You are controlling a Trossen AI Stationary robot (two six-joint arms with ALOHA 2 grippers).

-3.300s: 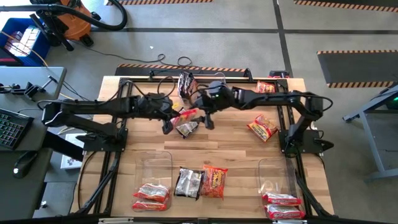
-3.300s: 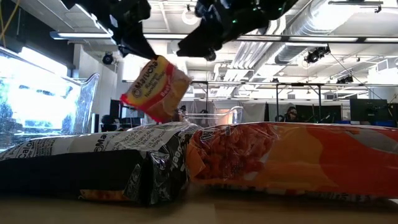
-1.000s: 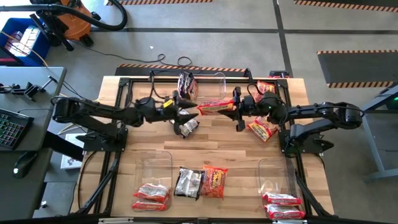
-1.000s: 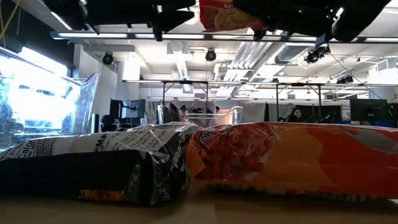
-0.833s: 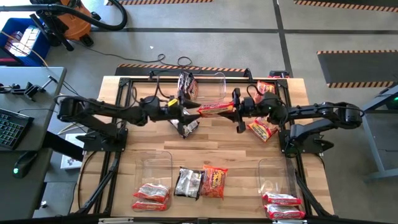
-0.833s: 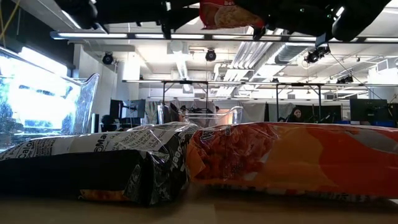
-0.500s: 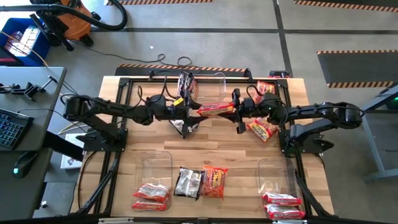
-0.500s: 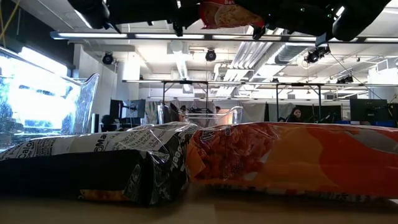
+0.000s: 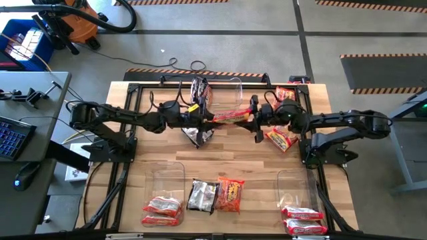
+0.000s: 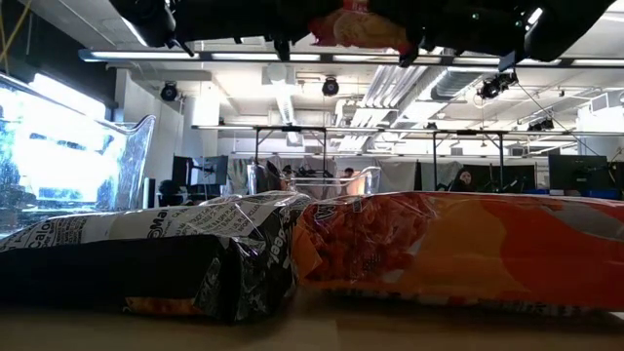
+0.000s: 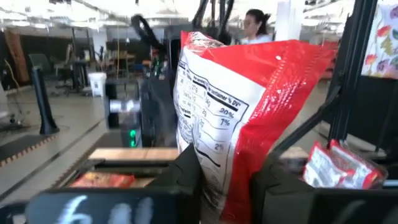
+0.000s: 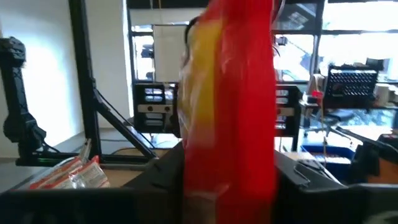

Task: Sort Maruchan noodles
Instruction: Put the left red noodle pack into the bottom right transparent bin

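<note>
Both dark arms reach level toward each other above the far middle of the wooden table (image 9: pixel 260 160). Between them hangs a red-and-white crinkly plastic noodle packet (image 9: pixel 229 115). The left gripper (image 9: pixel 203 117) is clamped on one end, the right gripper (image 9: pixel 253 117) straddles the other, its grip unclear.

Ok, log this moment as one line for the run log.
item: red noodle packet aloft between the arms | left end effector: shut on it | right end effector: at its other end

Keyboard (image 9: pixel 12 137), mouse (image 9: pixel 25 175), vacuum (image 9: pixel 79 23)
</note>
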